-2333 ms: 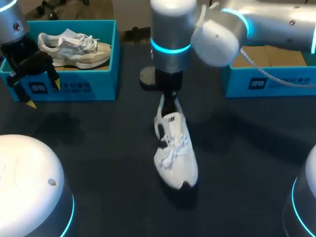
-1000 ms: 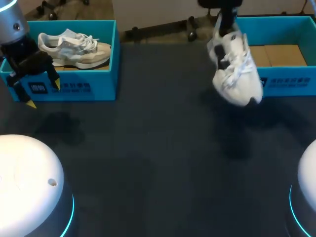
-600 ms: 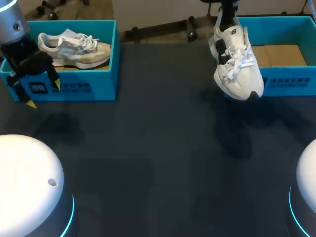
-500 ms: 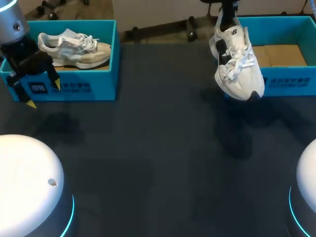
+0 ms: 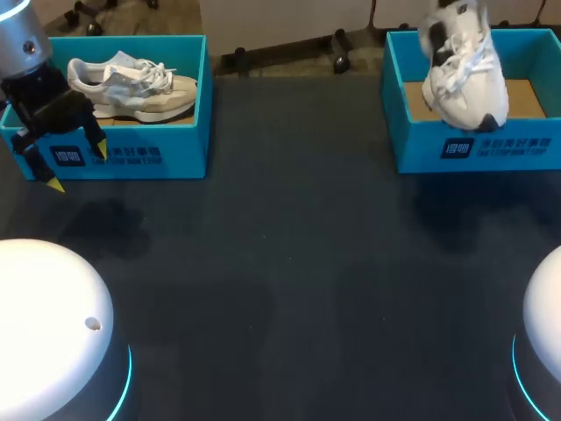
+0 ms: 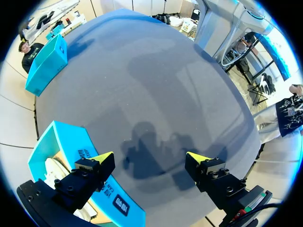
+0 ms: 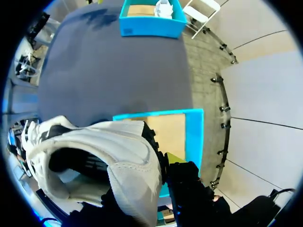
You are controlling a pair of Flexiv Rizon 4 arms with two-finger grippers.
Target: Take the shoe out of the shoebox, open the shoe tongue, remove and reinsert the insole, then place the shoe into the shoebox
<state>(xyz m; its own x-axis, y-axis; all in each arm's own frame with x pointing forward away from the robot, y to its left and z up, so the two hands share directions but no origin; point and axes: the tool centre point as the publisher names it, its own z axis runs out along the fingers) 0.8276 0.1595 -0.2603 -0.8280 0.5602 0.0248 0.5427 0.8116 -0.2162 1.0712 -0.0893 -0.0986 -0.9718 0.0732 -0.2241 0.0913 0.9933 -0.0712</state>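
Note:
A white shoe [image 5: 465, 74] hangs toe down over the right blue shoebox [image 5: 508, 149], whose cardboard floor is bare. In the right wrist view my right gripper [image 7: 163, 165] is shut on the white shoe's [image 7: 94, 156] heel collar, with the shoebox [image 7: 191, 137] below it. The arm itself is out of the head view. A beige shoe [image 5: 131, 83] lies in the left blue shoebox [image 5: 175, 153]. My left gripper [image 5: 77, 167] stays open just in front of that box's left corner, with nothing between its fingers [image 6: 102, 158].
The dark table [image 5: 280, 289] stretches between the two boxes and toward the front. In the left wrist view the near box [image 6: 61, 142] sits right beside one finger, and the other box [image 6: 47, 64] stands at the far table edge.
My right arm has carried the white shoe up and to the right, from in front of the right box's left corner to above its inside. The left arm has not moved.

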